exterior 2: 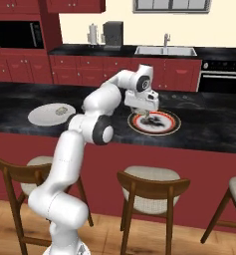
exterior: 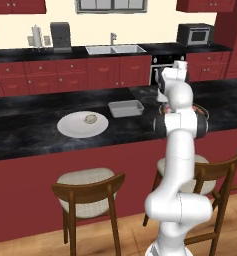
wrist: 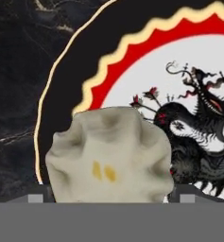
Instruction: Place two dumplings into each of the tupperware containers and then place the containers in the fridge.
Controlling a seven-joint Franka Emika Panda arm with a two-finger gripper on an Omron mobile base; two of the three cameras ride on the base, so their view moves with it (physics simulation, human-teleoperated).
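On the black marble counter (exterior: 30,130), red cabinets (exterior: 70,75) behind.

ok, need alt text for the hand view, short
A pale crimped dumpling fills the lower centre, close to the camera, held above a decorated plate with a black outer band, a wavy red and yellow ring, and a black dragon drawing on white. Dark marbled counter shows at left.

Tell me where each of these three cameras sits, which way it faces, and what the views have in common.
Left base view: behind the arm, left; faces the counter, white plate, tupperware container; arm at right.
Right base view: behind, right; faces the red-rimmed plate; gripper above it.
Hand view: on the hand, looking down at a dumpling.
Shared: red-rimmed plate.
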